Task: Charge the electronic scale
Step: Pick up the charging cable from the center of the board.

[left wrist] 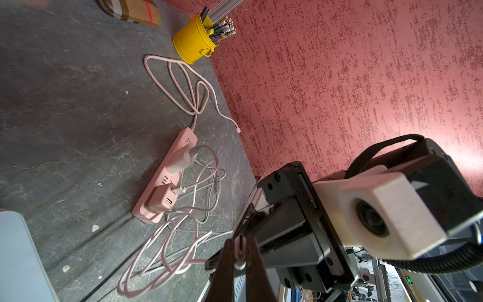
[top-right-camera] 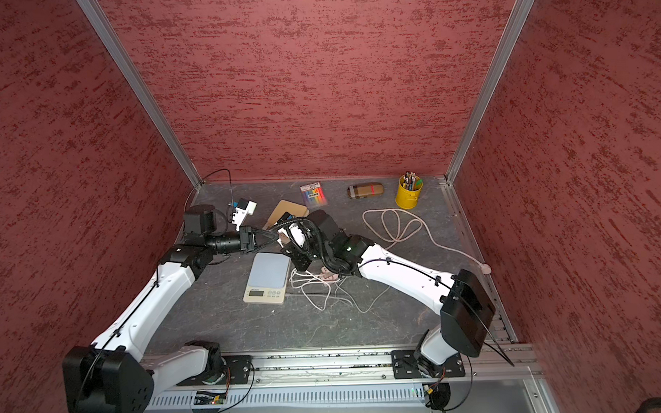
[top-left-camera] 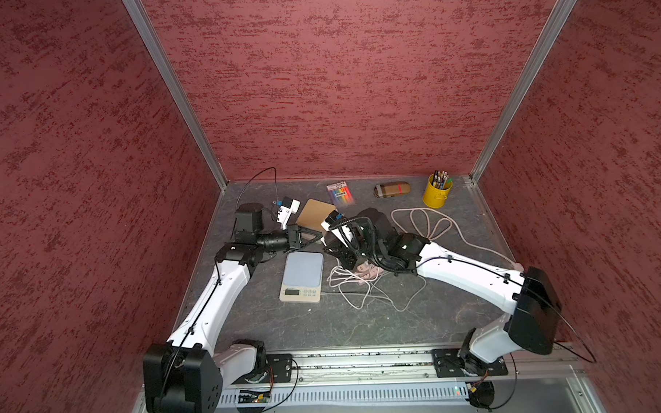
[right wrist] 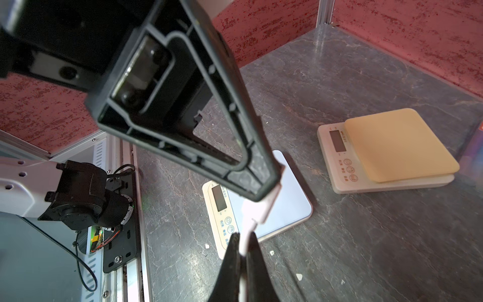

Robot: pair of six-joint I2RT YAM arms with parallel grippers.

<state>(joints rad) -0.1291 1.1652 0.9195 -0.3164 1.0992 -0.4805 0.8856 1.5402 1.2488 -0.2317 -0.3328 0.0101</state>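
The blue-topped electronic scale (top-left-camera: 303,271) is set flat near the middle of the slate-patterned table (top-left-camera: 401,318). Its long axis runs front to back, and the display (top-left-camera: 292,291) end is turned toward the arm bases. A second, tan-topped scale (right wrist: 392,146) is seen just beyond it, nearer the back wall.

The USB-C plug (right wrist: 265,206) is held in the air above the far edge of the blue-topped scale, between the two grippers. The left gripper (left wrist: 240,240) is clenched on the plug, whose metal tip is seen projecting between its fingers in the left wrist view. The right gripper (right wrist: 244,248) is pinched on the white charging cable (left wrist: 196,261) just behind the plug. The plug's long axis appears to run from one gripper to the other, roughly across the table, though its exact heading is hard to judge from the top views.

The rest of the cable is spread in loose loops on the table to the right of the scale. The loops lie beside the pink power strip (left wrist: 146,215), into which a charger block (left wrist: 163,200) is plugged.
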